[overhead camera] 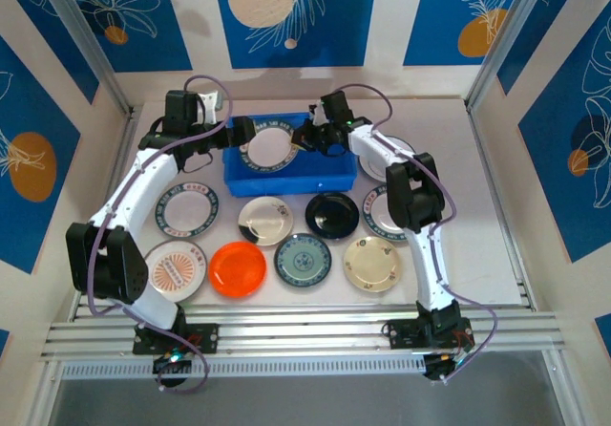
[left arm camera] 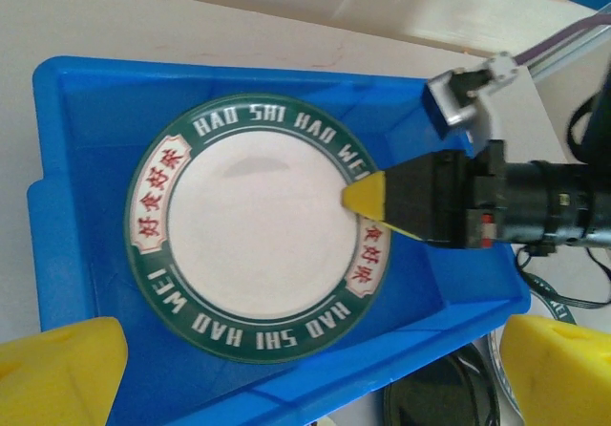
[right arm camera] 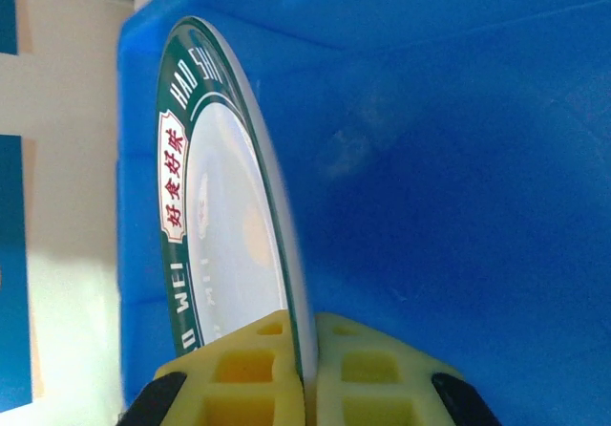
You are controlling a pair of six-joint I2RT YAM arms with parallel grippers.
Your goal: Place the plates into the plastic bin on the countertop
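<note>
The countertop [overhead camera: 473,225] spans the middle of the top view, with the plastic bin [overhead camera: 329,178] at its upper centre. Loose plates [overhead camera: 303,260] lie in two rows below the bin. A green-rimmed white plate [left arm camera: 258,249] is inside the bin, though whether it rests flat on the floor is hard to say. The right gripper [right arm camera: 305,359] has its jaws clamped on that plate's rim. The left gripper [overhead camera: 244,135], at the bin's upper left, has its yellow fingers [left arm camera: 57,369] spread wide and holds nothing.

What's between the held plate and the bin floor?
Nothing visible. The right fingers pinch the rim of the plate, which is within the walls of the bin. The blue floor around it is bare, and no other dish lies inside.
</note>
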